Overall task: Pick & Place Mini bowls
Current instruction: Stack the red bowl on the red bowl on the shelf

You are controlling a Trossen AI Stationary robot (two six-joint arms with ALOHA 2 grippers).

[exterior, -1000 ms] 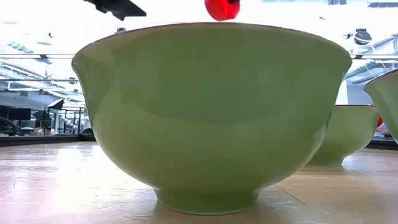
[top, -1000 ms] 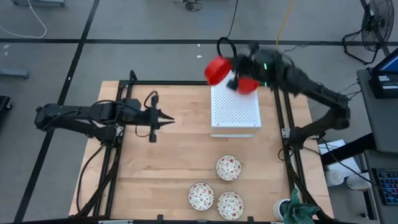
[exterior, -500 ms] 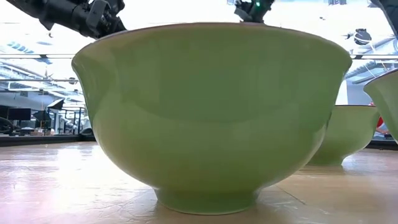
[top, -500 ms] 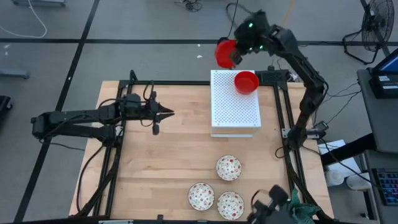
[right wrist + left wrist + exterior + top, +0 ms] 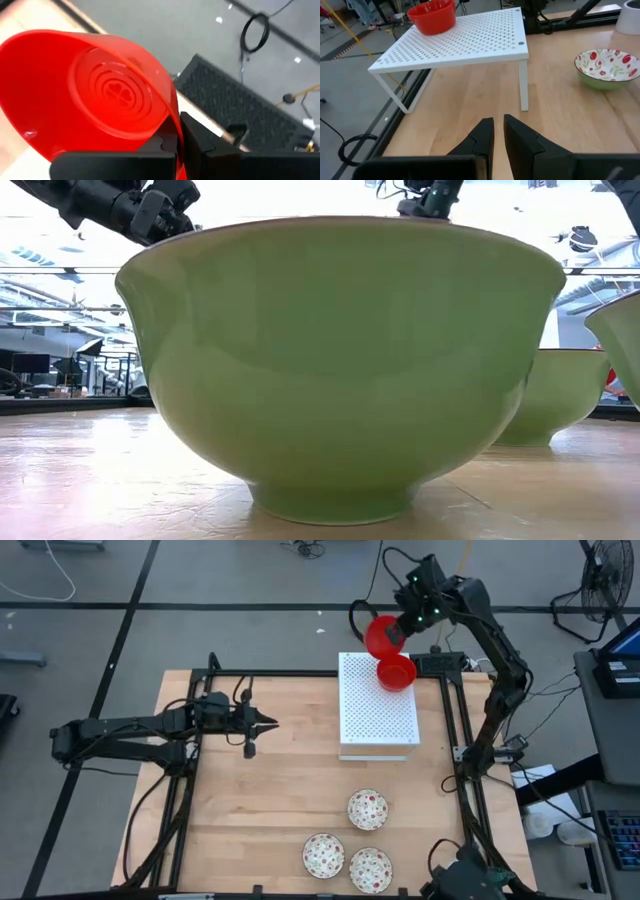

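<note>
Two red mini bowls in play: one (image 5: 397, 672) sits on the white perforated board (image 5: 378, 725), the other (image 5: 381, 637) is pinched by its rim in the right gripper (image 5: 398, 632) above the board's far edge. Three floral mini bowls (image 5: 367, 809) rest on the table (image 5: 260, 800). Left gripper (image 5: 268, 723) hovers, jaws nearly closed, empty.

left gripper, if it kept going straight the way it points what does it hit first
Probably the white perforated board: the nearly shut left gripper points right across bare table toward its near leg, though it might pass just beside it.
</note>
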